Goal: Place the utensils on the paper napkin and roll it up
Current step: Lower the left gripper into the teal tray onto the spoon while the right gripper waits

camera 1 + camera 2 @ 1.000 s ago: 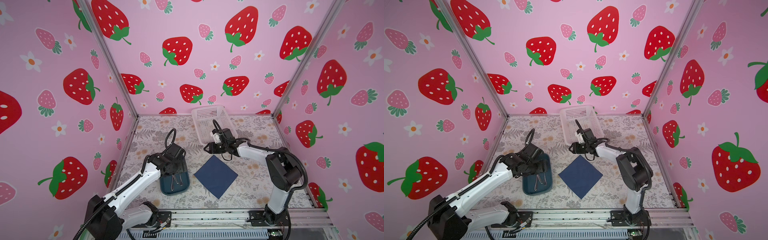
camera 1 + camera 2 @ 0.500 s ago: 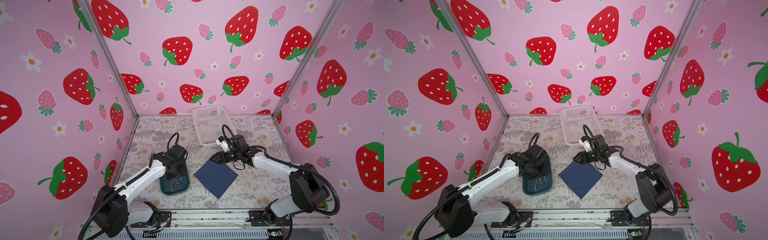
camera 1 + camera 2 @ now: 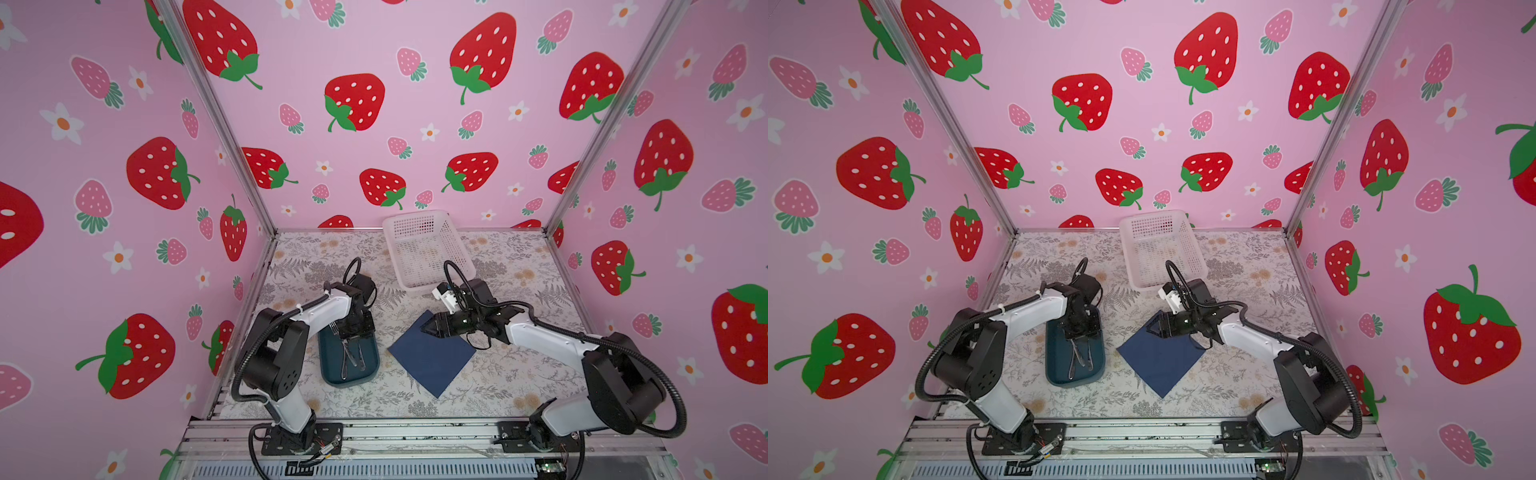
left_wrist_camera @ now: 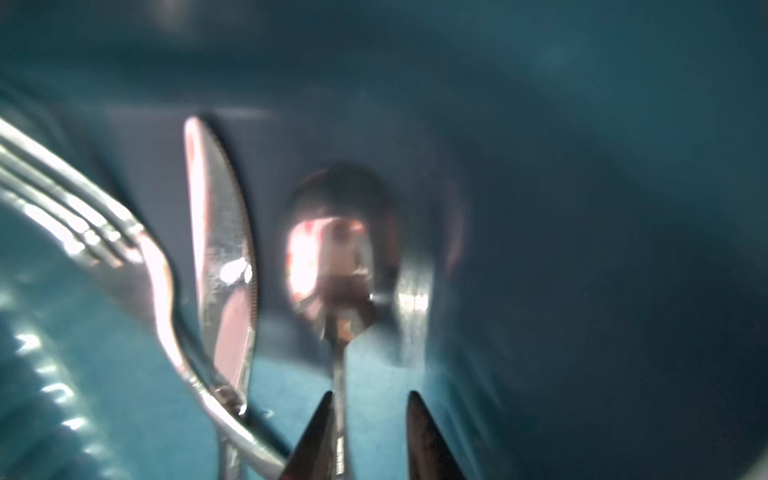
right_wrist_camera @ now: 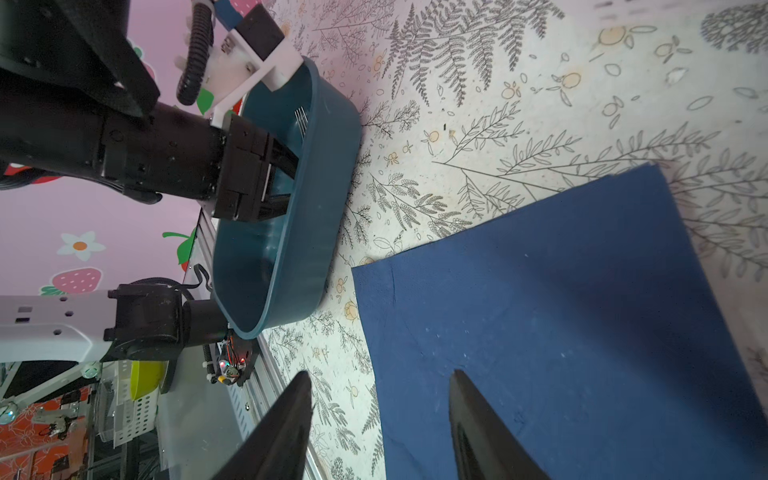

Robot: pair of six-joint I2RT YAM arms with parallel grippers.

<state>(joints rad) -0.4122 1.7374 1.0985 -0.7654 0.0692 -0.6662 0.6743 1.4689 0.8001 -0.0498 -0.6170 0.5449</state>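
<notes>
In the teal tray (image 3: 328,368), left of centre: fork (image 4: 124,257), knife (image 4: 220,249) and spoon (image 4: 340,249), side by side. Slim, stiff, slick metal, best pinched at the narrow handle. Left gripper (image 4: 370,395) straddles the spoon's handle, a gap on one side, not clamped. Paper napkin (image 3: 432,357) lies flat near the tray, limp and light. Right gripper (image 5: 380,372) hovers over it, jaws apart, holding nothing. White basket (image 3: 415,216) looks empty.
</notes>
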